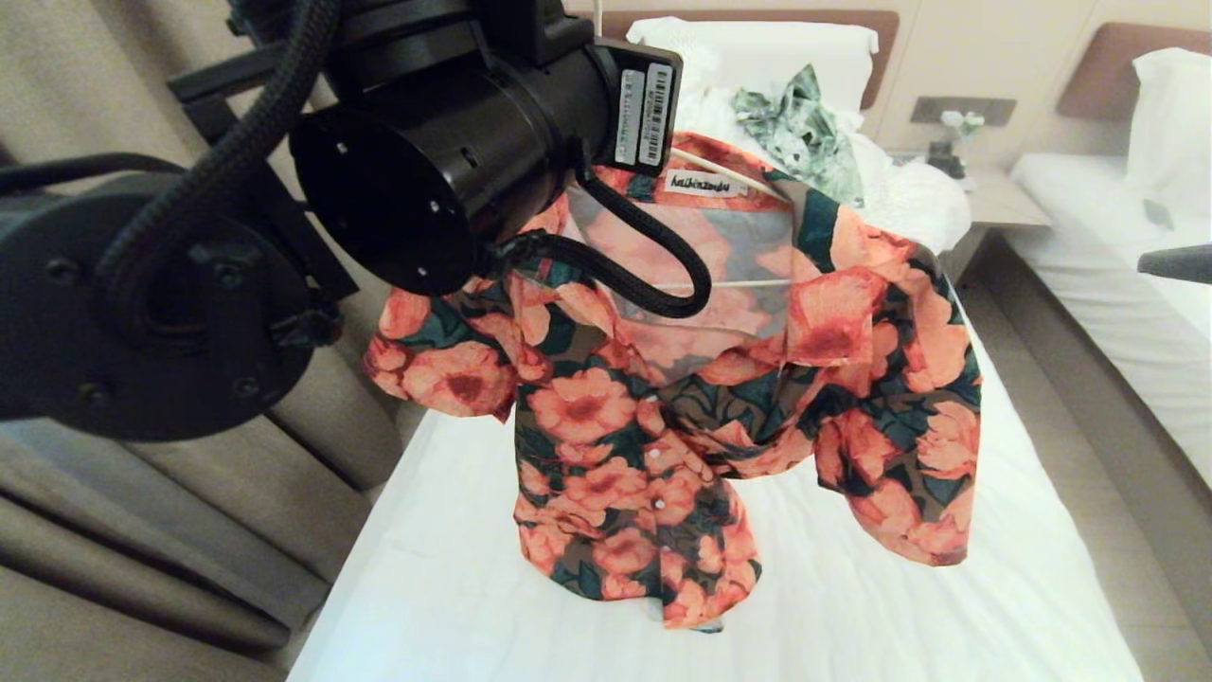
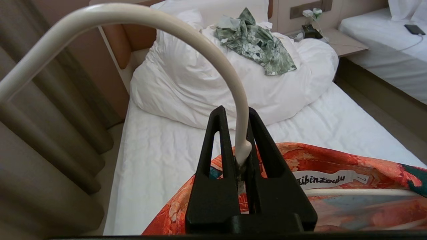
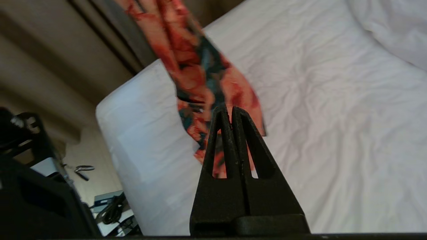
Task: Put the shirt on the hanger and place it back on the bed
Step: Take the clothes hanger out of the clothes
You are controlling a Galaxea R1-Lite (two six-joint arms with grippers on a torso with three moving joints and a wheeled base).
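Shirt hangs on the hanger, held up over the bed

Left gripper (image 2: 241,133) has its fingers pinched nearly together on the neck of the hanger (image 2: 200,36), just under the curved hook, which arcs up and away from the jaws. You can see the cream wire run on below the grip, across the inside of the collar beside the white neck label (image 2: 328,179). The shirt (image 1: 701,379) is draped over that hanger, collar up, both short sleeves drooping, the button front twisted and bunched toward the lower hem.

Right gripper (image 3: 232,111) is fully closed with nothing between its fingers. It sits off to the side of the hanging cloth; from the wrist camera, the shirt's edge shows just beyond the fingertips, and you cannot tell whether they brush it.

For room, look below the shirt: the bed (image 1: 852,587) shows a broad stretch of flat white sheet under and on both sides of the hem. Toward the headboard lies the bulky duvet (image 2: 186,86) with a green leafy garment (image 1: 805,133) crumpled on top. The robot's left side is bounded by curtain folds (image 1: 189,530) close along the mattress edge. On the robot's right, a floor aisle separates this bed from a second bed (image 1: 1117,284), with a nightstand (image 1: 994,199) between the headboards. The left arm's black housing fills the near-left of the head view, hiding the shirt's right shoulder.
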